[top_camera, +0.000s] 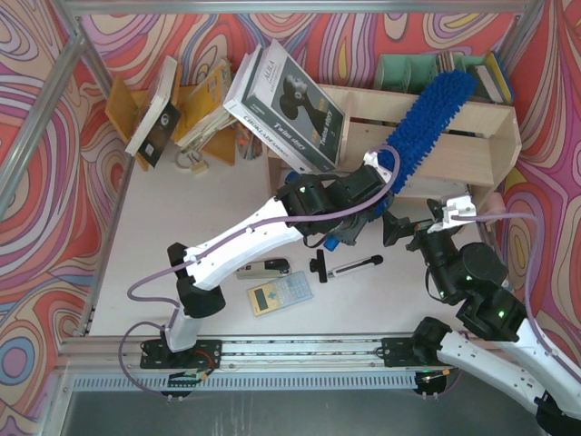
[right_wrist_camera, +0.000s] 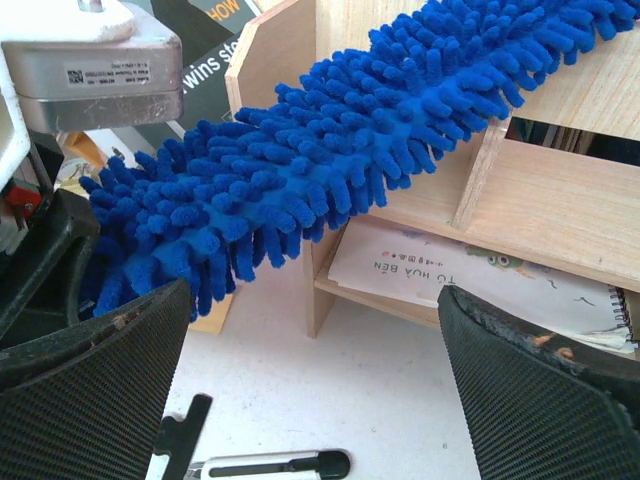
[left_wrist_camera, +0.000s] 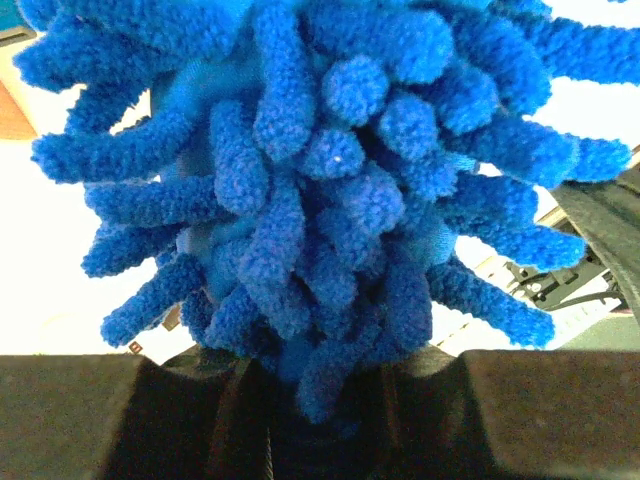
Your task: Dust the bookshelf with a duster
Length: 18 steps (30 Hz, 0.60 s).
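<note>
The duster (top_camera: 434,113) lay slantwise across the bookshelf (top_camera: 486,136), its long axis running from its near-left end to a tip pointing far-right. The left end effector (top_camera: 379,165) was clamped on that near end. The right end effector (right_wrist_camera: 315,290) hung nearby, fingers wide apart.

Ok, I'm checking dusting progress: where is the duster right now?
Top view, right of centre: the duster slants diagonally across the bookshelf, held at its lower end by the left end effector.

At the bookshelf's (top_camera: 472,150) front, the duster's (top_camera: 434,113) handle is hidden inside the left gripper (top_camera: 383,166); its tip, over the shelf, is cropped from the right wrist view.
</note>
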Each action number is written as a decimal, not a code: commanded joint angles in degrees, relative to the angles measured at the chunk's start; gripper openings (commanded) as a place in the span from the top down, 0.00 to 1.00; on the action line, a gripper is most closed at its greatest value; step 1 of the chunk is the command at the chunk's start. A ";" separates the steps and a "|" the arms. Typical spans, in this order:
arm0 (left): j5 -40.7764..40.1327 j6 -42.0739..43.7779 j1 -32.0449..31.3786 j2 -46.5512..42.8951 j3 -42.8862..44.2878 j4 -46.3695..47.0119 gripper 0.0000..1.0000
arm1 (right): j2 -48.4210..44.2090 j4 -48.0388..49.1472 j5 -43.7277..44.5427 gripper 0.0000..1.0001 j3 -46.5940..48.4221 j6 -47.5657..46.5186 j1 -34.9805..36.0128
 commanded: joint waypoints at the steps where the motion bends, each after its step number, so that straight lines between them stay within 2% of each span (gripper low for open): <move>1: 0.80 3.02 -0.91 -2.31 -2.49 5.11 1.00 | -1.12 3.26 1.16 0.01 -0.33 0.13 -0.03; 4: 0.06 3.44 -0.95 -4.08 -5.17 6.78 1.00 | -1.42 3.26 1.35 0.01 -0.30 0.27 0.01; 9: -9.99 1.47 -0.11 -6.54 -8.10 7.13 1.00 | -1.93 3.37 1.75 0.01 -0.43 0.34 -0.07; 13: -8.86 -0.30 3.01 -8.77 -11.03 8.51 1.00 | -2.43 3.44 2.27 0.01 -0.43 0.51 -0.05; 18: -8.30 -0.61 5.11 -8.60 -10.53 7.29 1.00 | -3.67 3.82 3.77 0.01 -0.60 0.70 -0.03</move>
